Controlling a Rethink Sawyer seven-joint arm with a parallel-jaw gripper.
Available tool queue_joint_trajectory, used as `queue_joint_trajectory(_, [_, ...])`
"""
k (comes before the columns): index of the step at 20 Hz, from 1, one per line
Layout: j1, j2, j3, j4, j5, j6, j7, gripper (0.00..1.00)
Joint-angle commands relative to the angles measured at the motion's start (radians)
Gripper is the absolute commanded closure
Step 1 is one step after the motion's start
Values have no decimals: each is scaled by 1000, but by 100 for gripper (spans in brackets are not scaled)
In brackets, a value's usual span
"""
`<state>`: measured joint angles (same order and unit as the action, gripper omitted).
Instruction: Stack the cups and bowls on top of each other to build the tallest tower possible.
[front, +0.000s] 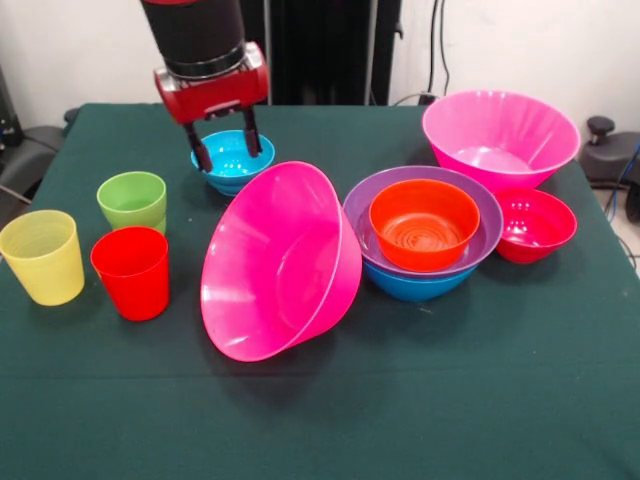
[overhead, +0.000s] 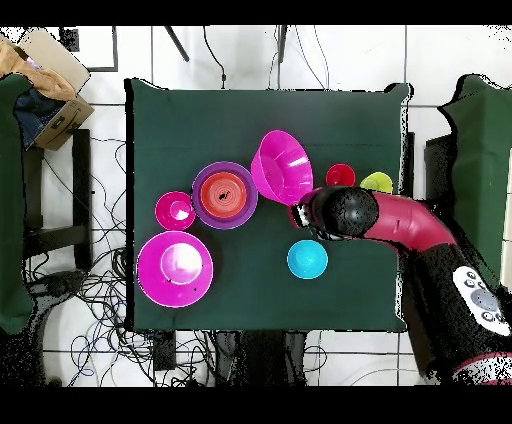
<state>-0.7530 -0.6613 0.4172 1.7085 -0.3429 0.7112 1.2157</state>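
My gripper (front: 230, 158) is open and empty, its fingers hanging in front of the small cyan bowl (front: 232, 170) at the back left. In the overhead view the gripper (overhead: 299, 215) is between the cyan bowl (overhead: 307, 259) and a big pink bowl (overhead: 282, 165). That pink bowl (front: 280, 262) lies tilted on its side against the tower: orange bowl (front: 424, 222) in purple (front: 420, 175) in blue (front: 415, 285). The second big pink bowl (front: 500, 135) and the crimson bowl (front: 535, 225) stand at the right. The green (front: 132, 200), yellow (front: 42, 257) and red (front: 131, 272) cups stand at the left.
The green tablecloth (front: 320, 400) covers the table. Chairs and cables surround the table in the overhead view, with a cardboard box (overhead: 50, 85) at the top left. My arm (overhead: 410, 225) hides the green cup from above.
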Motion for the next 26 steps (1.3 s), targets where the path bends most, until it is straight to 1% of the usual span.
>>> queue_joint_trajectory(1, [6,37,136,-11,-104,-45,-183,0])
queue_joint_trajectory(6, [32,19,139,-37,-112,17,-143,0])
queue_joint_trajectory(11, [43,8,141,-50,-117,48,-130,0])
queue_joint_trajectory(18, [48,11,137,-31,-139,11,-104,0])
queue_joint_trajectory(20, [58,16,130,-38,-150,3,-96,0])
queue_joint_trajectory(23, [56,25,130,-39,-162,-14,-99,0])
queue_joint_trajectory(26, [54,56,125,-26,-190,-83,-75,0])
